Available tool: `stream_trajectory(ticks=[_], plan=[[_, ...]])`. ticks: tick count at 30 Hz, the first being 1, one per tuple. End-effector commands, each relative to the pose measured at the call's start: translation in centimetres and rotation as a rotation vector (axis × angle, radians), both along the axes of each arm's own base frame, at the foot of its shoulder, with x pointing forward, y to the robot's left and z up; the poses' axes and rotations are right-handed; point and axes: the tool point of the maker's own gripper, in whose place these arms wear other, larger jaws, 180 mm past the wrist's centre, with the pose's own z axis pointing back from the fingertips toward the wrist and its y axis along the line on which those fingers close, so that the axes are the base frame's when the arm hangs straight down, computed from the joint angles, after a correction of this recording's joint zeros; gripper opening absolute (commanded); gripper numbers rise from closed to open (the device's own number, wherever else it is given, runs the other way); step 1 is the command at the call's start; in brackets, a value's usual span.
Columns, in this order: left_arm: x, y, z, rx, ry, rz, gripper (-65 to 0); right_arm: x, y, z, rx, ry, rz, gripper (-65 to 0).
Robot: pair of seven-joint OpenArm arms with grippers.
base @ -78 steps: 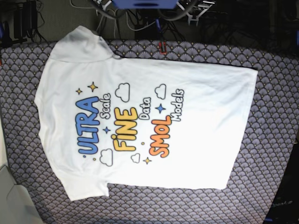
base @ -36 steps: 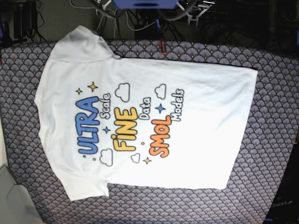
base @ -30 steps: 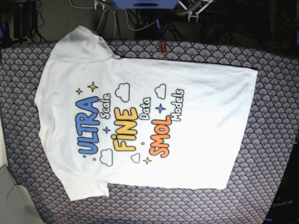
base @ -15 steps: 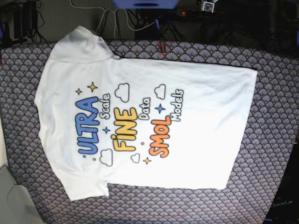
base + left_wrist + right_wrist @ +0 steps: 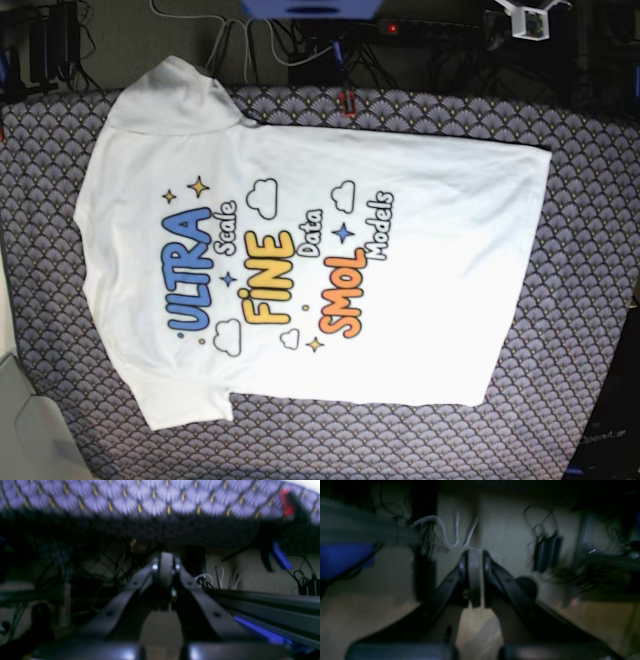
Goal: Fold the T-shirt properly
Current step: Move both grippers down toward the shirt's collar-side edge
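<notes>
Left claw (image 5: 530,18) shifted rightward, mostly cropped, T-shirt (image 5: 300,250) flat

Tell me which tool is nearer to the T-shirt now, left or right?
Left, probably. The left tool, shut, sees the patterned tablecloth edge nearby, so it is beyond the table's edge. The right tool, shut, sees only floor and cables.

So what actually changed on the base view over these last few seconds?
Only the arm hardware at the top edge: the piece slid rightward along the top edge, toward the corner. The T-shirt lies flat, print up, as before, untouched. Both the left pincer and right pincer look closed on nothing.
</notes>
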Motion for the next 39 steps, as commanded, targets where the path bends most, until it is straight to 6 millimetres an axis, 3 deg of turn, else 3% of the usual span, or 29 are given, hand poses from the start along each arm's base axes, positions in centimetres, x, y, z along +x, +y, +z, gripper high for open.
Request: stream_trajectory(ticks=[1, 7, 12, 15, 22, 32, 39], plan=[[0.1, 0.0, 0.8, -0.003, -0.018, -0.012, -64.5, 0.3, -0.4, 1.1, -0.011, -0.026, 0.002, -65.0], [1.2, 0.4, 1.5, -0.058, -0.039, -0.004, -62.8, 3.3, -3.6, 1.9, -0.1, -0.029, -0.051, -65.0], [2.3, 0.9, 1.8, -0.131, -0.053, 0.029, -47.7, 5.6, -6.5, 1.1, -0.121, 0.023, -0.201, -65.0], [2.6, 1.1, 1.9, -0.149, -0.051, 0.026, -42.7, 7.4, -6.1, 0.7, -0.06, 0.041, -0.135, -65.0], [3.8, 1.2, 2.2, -0.158, -0.083, 0.032, -42.3, 10.2, -4.6, 1.0, 0.032, 0.028, 0.051, -65.0], [5.4, 1.3, 2.2, -0.155, -0.102, 0.033, -42.3, 12.9, -5.9, 1.0, -0.04, 0.044, 0.093, -65.0], [7.0, 0.7, 1.0, -0.16, -0.027, 0.011, -42.3, 15.1, -3.8, -0.3, -0.124, 0.116, 0.213, -64.0]])
